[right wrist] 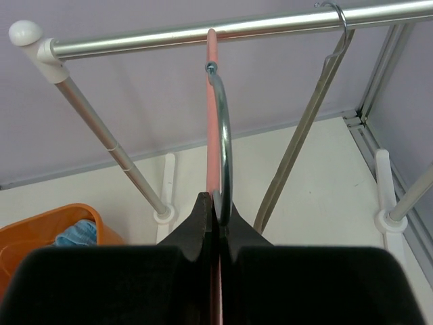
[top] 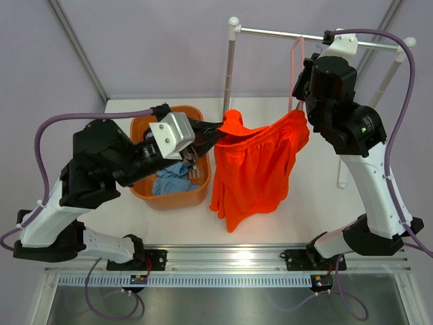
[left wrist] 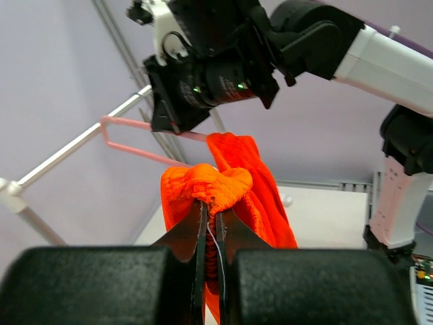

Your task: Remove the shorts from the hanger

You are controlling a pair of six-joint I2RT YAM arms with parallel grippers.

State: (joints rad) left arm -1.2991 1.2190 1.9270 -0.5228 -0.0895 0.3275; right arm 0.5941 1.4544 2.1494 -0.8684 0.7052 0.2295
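Note:
The bright orange shorts point(top: 254, 166) hang stretched between the two arms above the table. My left gripper point(top: 218, 130) is shut on their waistband at the left; in the left wrist view the jaws point(left wrist: 213, 206) pinch bunched orange fabric point(left wrist: 210, 183). The pink hanger point(top: 296, 64) is off the rail. My right gripper point(right wrist: 218, 203) is shut on the pink hanger point(right wrist: 212, 122), beside its metal hook point(right wrist: 223, 128). The shorts' right end point(top: 298, 125) still drapes at the hanger below the right gripper. The light blue shorts point(top: 172, 179) lie in the orange basket.
An orange basket point(top: 145, 193) stands at the left under my left arm. A metal clothes rail point(top: 284, 35) on white posts spans the back, with a second grey hanger point(right wrist: 318, 101) on it. The rail's posts point(top: 230, 68) stand on the table.

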